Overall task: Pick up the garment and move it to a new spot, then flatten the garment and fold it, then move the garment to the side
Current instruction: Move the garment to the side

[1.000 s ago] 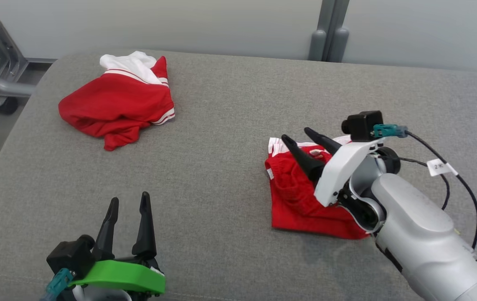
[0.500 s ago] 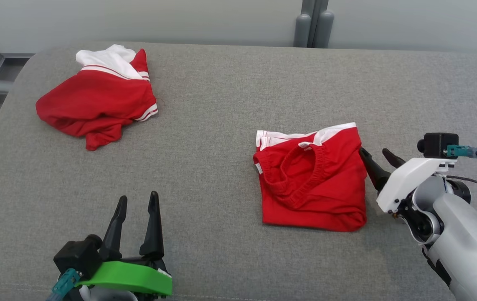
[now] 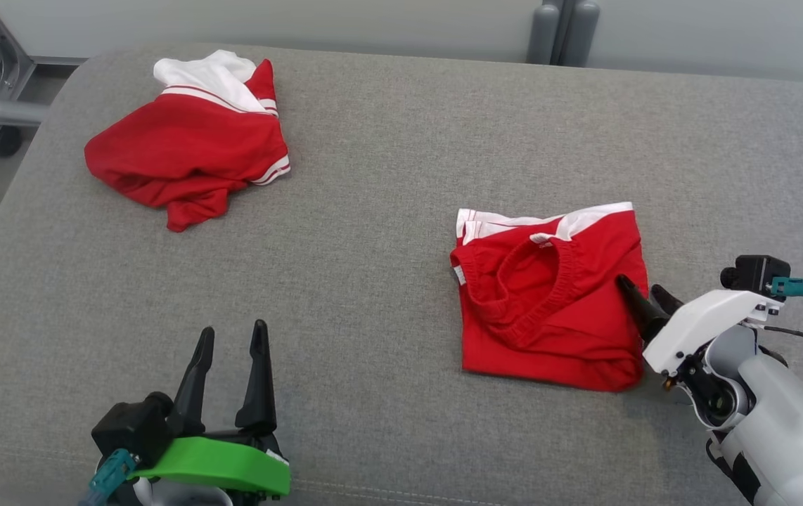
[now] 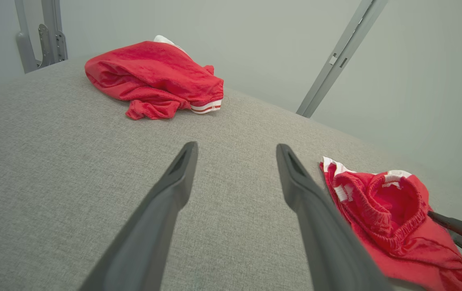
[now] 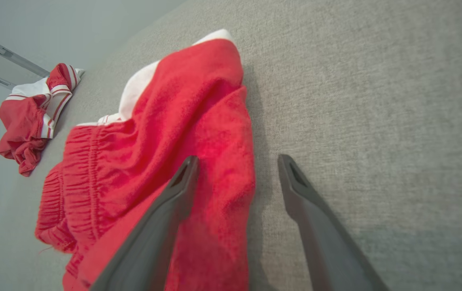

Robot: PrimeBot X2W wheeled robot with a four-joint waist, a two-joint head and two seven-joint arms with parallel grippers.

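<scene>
Right hand (image 3: 637, 284) (fingers apart, empty) straddles the right edge of the garment (image 3: 549, 309).

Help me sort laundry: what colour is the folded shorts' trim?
White trim on red shorts; clearest in the head view.

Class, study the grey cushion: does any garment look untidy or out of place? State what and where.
The red-and-white garment at the far left lies crumpled in a heap, one end trailing. The red shorts by the open right tool are folded squarely, with only their waistband puckered.
</scene>
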